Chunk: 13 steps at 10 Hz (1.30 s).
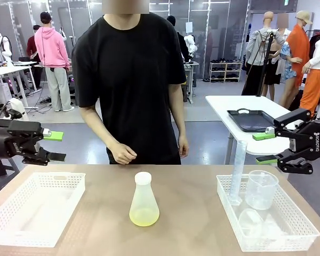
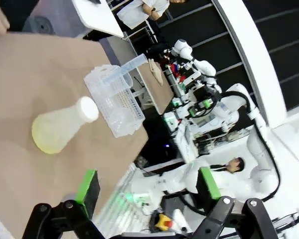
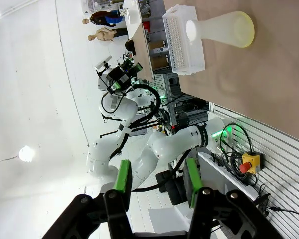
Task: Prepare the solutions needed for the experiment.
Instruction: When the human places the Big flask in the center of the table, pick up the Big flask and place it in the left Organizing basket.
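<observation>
The pale yellow-green, clear liquid (image 1: 144, 216) pools in the bottom of the frosted conical flask (image 1: 143, 196), which stands upright mid-table. Your left gripper (image 1: 55, 146) is spread wide and empty at the table's left. Your right gripper (image 1: 266, 148) is partly spread, with nothing between its pads. The matte brown tabletop (image 1: 194, 213) carries two white lattice plastic baskets; the right basket (image 1: 277, 244) holds a clear beaker (image 1: 261, 189). Beyond the table there's an open lab hall.

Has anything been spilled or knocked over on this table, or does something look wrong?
Nothing stands out. The capped flask stands upright mid-table, its yellow-green liquid pooled inside, the table around it dry. The cylinder and beaker stand in the right basket. The left gripper and right gripper hang open at the sides, empty.
</observation>
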Available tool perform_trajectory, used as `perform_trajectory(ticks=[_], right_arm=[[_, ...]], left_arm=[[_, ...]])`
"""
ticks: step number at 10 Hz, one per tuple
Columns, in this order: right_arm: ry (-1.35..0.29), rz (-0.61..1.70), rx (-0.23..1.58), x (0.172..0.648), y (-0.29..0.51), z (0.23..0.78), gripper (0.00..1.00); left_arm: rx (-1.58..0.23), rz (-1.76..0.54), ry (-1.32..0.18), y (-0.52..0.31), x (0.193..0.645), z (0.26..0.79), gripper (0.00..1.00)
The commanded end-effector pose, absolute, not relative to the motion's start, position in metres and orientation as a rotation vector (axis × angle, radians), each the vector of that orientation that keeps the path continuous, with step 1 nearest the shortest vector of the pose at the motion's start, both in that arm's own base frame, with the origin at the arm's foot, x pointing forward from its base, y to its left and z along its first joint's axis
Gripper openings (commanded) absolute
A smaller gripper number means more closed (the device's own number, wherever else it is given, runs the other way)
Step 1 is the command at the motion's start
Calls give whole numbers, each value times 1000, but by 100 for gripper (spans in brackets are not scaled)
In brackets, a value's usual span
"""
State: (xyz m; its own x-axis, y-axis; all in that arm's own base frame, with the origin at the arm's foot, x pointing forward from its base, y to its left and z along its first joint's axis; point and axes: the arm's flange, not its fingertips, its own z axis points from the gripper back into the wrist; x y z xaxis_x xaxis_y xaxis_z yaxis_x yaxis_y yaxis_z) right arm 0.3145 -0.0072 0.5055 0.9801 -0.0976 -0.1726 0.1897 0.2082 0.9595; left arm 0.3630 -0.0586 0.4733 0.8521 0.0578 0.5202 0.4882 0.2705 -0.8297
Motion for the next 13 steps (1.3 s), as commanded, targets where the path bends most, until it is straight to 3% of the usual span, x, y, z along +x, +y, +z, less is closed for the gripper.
perform_trajectory(ticks=[1,2,5,6,12,13], right_arm=[[73,-192,1360,316,-7,507,55],[73,-192,1360,316,-7,507,55],[73,-192,1360,316,-7,507,55],[73,-192,1360,316,-7,507,55],[73,-192,1360,316,-7,507,55],[73,-192,1360,316,-7,507,55]], left_arm=[[-1232,-498,-661,-68,397,465,100],[-1221,-528,-724,-71,413,462,100],[-1220,-516,-667,-80,438,453,100],[-1223,-541,-692,-69,417,460,100],[-1223,-541,-695,-70,422,460,100],[-1149,-722,-763,-97,453,451,100]])
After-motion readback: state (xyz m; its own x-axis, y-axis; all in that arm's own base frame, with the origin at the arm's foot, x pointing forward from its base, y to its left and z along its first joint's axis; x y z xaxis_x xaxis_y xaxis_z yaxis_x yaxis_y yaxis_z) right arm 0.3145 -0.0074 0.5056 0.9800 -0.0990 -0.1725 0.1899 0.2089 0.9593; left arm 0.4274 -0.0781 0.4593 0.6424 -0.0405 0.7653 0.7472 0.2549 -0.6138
